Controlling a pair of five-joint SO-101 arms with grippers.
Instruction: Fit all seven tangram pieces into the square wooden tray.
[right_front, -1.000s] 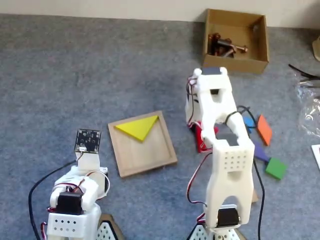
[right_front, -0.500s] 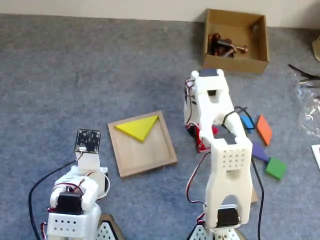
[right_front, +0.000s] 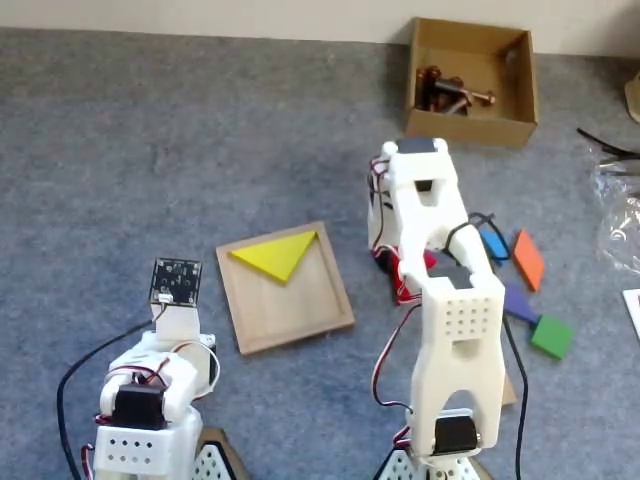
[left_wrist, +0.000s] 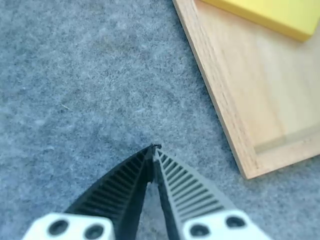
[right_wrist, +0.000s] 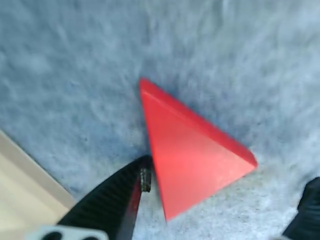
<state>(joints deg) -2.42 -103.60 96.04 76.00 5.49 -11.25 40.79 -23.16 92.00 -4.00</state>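
Observation:
The square wooden tray (right_front: 300, 315) lies at mid-table with a yellow triangle (right_front: 275, 255) in its far corner. A red triangle (right_wrist: 192, 150) lies flat on the carpet just right of the tray, mostly under the right arm (right_front: 430, 215). My right gripper (right_wrist: 225, 182) is open and straddles it: one finger (right_wrist: 127, 192) touches the triangle's edge, while the other finger (right_wrist: 307, 197) stands off to the side. Blue (right_front: 495, 243), orange (right_front: 528, 258), purple (right_front: 520, 300) and green (right_front: 551, 336) pieces lie further right. My left gripper (left_wrist: 152, 150) is shut over carpet beside the tray's edge (left_wrist: 220, 107).
A cardboard box (right_front: 470, 110) holding metal parts stands at the back right. Plastic wrap and cables (right_front: 615, 190) lie at the right edge. The left arm (right_front: 160, 390) sits folded near the front left. Open grey carpet (right_front: 150, 150) spreads to the left and back.
The right arm shifted slightly left toward the tray during the first half second, then held. The left arm has not moved.

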